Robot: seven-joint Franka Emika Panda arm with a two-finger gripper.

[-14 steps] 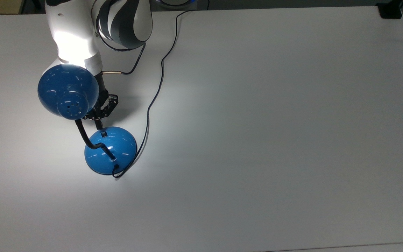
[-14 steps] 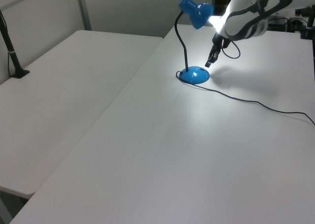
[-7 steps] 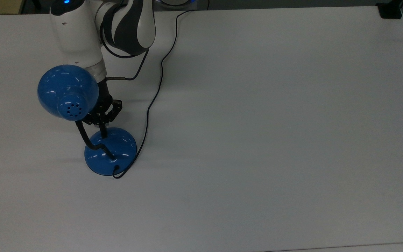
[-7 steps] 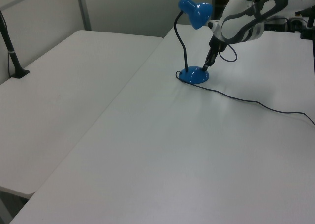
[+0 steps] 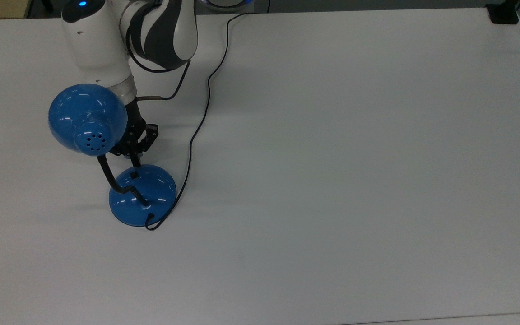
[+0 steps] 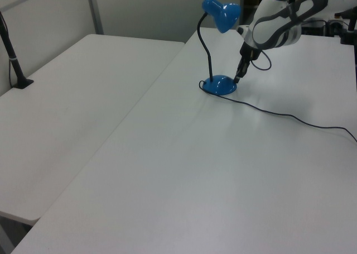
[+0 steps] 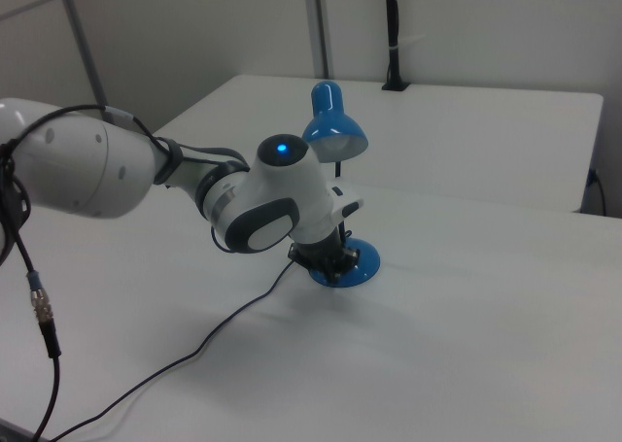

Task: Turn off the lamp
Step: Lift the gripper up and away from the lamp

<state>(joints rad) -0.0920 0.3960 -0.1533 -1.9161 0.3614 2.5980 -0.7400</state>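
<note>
Top view's claw (image 5: 134, 159) points down just above the lamp (image 5: 142, 194) base's switch, fingers together, gripping nothing

The lamp (image 5: 106, 149) no longer glows: the bright patch it cast on the arm (image 5: 97, 49) and the bench (image 5: 332, 180) one second ago is gone. The hand (image 5: 132, 159), over the lamp's base at its switch (image 5: 134, 173) half a second ago, now sits back from the switch, by the base's edge.
</note>
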